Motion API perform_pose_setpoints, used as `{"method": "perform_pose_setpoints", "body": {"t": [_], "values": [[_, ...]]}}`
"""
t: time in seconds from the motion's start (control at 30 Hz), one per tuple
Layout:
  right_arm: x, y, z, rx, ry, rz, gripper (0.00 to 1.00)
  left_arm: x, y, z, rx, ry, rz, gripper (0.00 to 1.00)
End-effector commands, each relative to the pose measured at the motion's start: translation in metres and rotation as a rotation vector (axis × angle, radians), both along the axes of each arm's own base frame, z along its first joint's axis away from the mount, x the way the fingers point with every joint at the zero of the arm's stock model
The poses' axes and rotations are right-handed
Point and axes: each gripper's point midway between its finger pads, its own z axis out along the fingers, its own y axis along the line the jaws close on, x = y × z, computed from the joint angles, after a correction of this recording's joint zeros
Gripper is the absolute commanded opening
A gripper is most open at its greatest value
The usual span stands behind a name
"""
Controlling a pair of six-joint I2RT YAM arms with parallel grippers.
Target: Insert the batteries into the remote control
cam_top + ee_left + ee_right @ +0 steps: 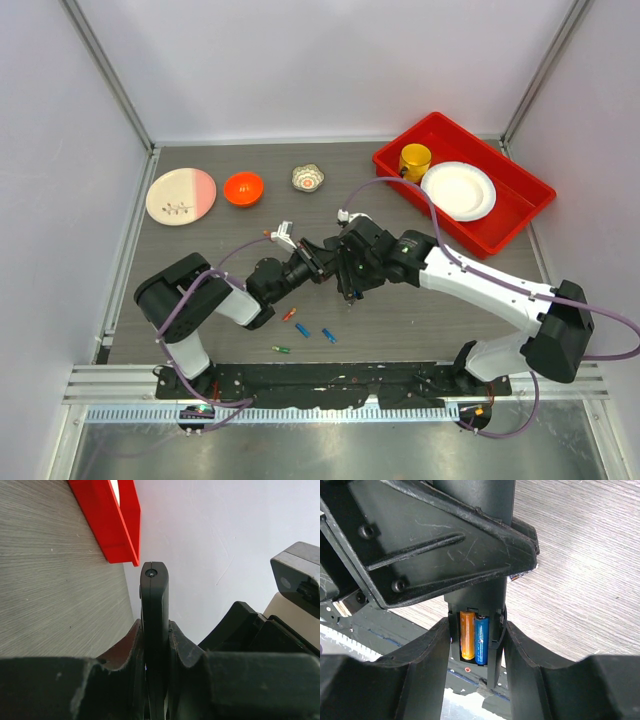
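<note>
The remote control [155, 595] is a slim black bar held above the table between both grippers. My left gripper [155, 626] is shut on its edges; in the top view it [316, 260] sits mid-table. My right gripper [477, 625] meets it from the right [347, 278], its fingers pressed against both sides of the remote [475, 600]. The open recess holds an orange battery [467, 634] and a blue battery [481, 639] side by side. Loose on the table lie an orange battery [289, 314], two blue ones [302, 330] [328, 335] and a green one [281, 349].
A red tray [440, 122] at the back right holds a yellow cup [415, 160] and a white plate [458, 190]. An orange bowl [243, 188], a pink and cream plate [181, 195] and a small patterned bowl [308, 178] stand at the back left.
</note>
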Motion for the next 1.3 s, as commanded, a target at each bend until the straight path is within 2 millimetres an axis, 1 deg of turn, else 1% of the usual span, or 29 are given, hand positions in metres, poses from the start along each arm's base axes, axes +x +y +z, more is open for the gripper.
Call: {"method": "perform_pose_setpoints", "body": {"t": [0.0, 0.13, 0.17, 0.2, 0.27, 0.33, 0.47, 0.5, 0.6, 0.8, 0.83, 0.93, 1.1, 1.17, 1.27], "values": [[0.01, -0.012, 0.03, 0.05, -0.081, -0.05, 0.27, 0.003, 0.014, 0.018, -0.051, -0.113, 0.042, 0.0], [0.009, -0.012, 0.034, 0.078, -0.083, -0.053, 0.2, 0.003, 0.014, 0.019, -0.052, -0.114, 0.042, 0.0], [0.009, -0.011, 0.036, 0.092, -0.087, -0.051, 0.15, 0.003, 0.014, 0.019, -0.053, -0.115, 0.041, 0.0], [0.01, -0.012, 0.037, 0.098, -0.088, -0.056, 0.11, 0.003, 0.014, 0.019, -0.052, -0.114, 0.041, 0.0], [0.008, -0.01, 0.04, 0.122, -0.089, -0.049, 0.09, 0.003, 0.014, 0.018, -0.051, -0.113, 0.042, 0.0], [0.006, -0.009, 0.042, 0.142, -0.081, -0.045, 0.1, 0.003, 0.014, 0.017, -0.05, -0.11, 0.041, 0.0], [0.005, -0.009, 0.05, 0.183, -0.082, -0.042, 0.18, 0.003, 0.015, 0.018, -0.051, -0.113, 0.045, 0.0], [0.006, -0.011, 0.053, 0.192, -0.088, -0.046, 0.19, 0.003, 0.015, 0.018, -0.05, -0.112, 0.045, 0.0], [0.005, -0.014, 0.054, 0.201, -0.09, -0.051, 0.19, 0.004, 0.016, 0.017, -0.047, -0.113, 0.052, 0.0], [0.005, -0.022, 0.046, 0.187, -0.078, -0.071, 0.2, 0.006, 0.018, 0.015, -0.041, -0.11, 0.066, 0.0], [0.002, -0.02, 0.046, 0.198, -0.063, -0.057, 0.2, 0.005, 0.018, 0.015, -0.04, -0.111, 0.065, 0.0], [0.001, -0.019, 0.046, 0.205, -0.059, -0.05, 0.22, 0.006, 0.02, 0.014, -0.039, -0.11, 0.069, 0.0], [0.002, -0.021, 0.044, 0.196, -0.058, -0.052, 0.18, 0.007, 0.02, 0.015, -0.039, -0.11, 0.072, 0.0], [0.004, -0.025, 0.041, 0.183, -0.066, -0.066, 0.18, 0.008, 0.02, 0.015, -0.039, -0.113, 0.074, 0.0], [0.015, -0.039, 0.033, 0.12, -0.113, -0.124, 0.2, 0.011, 0.024, 0.017, -0.042, -0.118, 0.083, 0.0]]}}
